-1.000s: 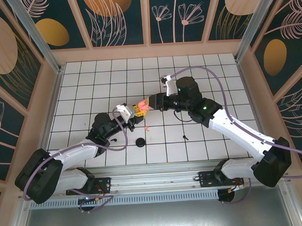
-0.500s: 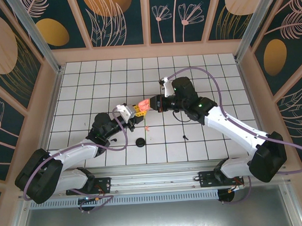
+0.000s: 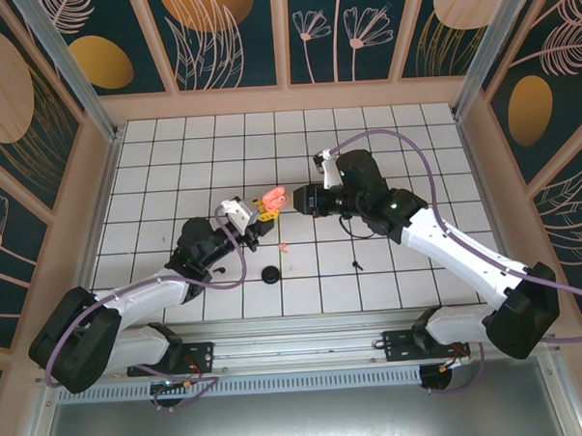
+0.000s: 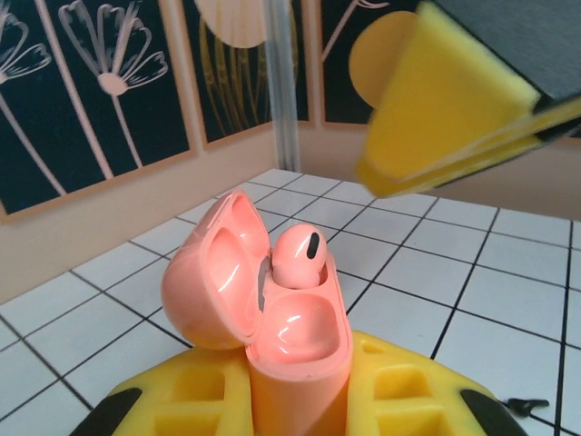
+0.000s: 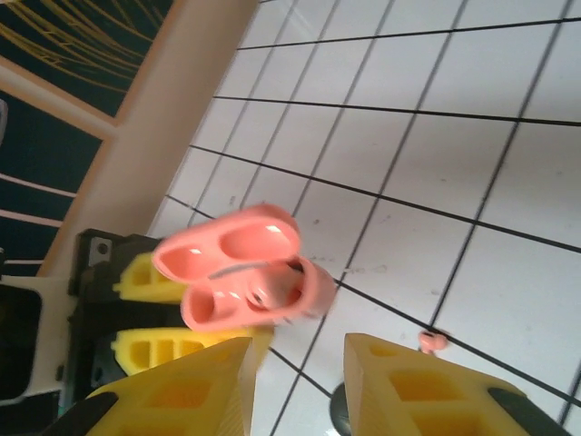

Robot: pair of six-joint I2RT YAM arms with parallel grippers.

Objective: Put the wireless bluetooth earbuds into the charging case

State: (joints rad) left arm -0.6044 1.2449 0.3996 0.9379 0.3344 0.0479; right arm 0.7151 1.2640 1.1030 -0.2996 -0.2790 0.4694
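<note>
The salmon-pink charging case [image 4: 272,309] stands upright with its lid swung open, and my left gripper [image 4: 295,409] is shut on its lower body. One pink earbud [image 4: 295,259] sits in the far socket; the near socket is bare. From above, the case [image 3: 271,198] is held over the tiles at the left gripper [image 3: 255,217]. My right gripper [image 3: 295,200] hovers just right of it, open, with nothing between its yellow fingers [image 5: 182,391]. In the right wrist view the case [image 5: 241,268] is just beyond the right gripper [image 5: 300,381]. A second pink earbud [image 3: 284,245] lies on the floor; it shows as the pink earbud [image 5: 432,341] near the right fingertip.
A black round disc [image 3: 271,275] lies on the tiles in front of the left arm. A small black stemmed earbud [image 3: 357,265] rests to the right of it, and another tiny black piece [image 3: 219,269] lies by the left forearm. Wooden walls ring the white tiled floor [image 3: 173,165].
My right gripper has drawn back a little to the right, away from the case. The left arm and the case have stayed put.
</note>
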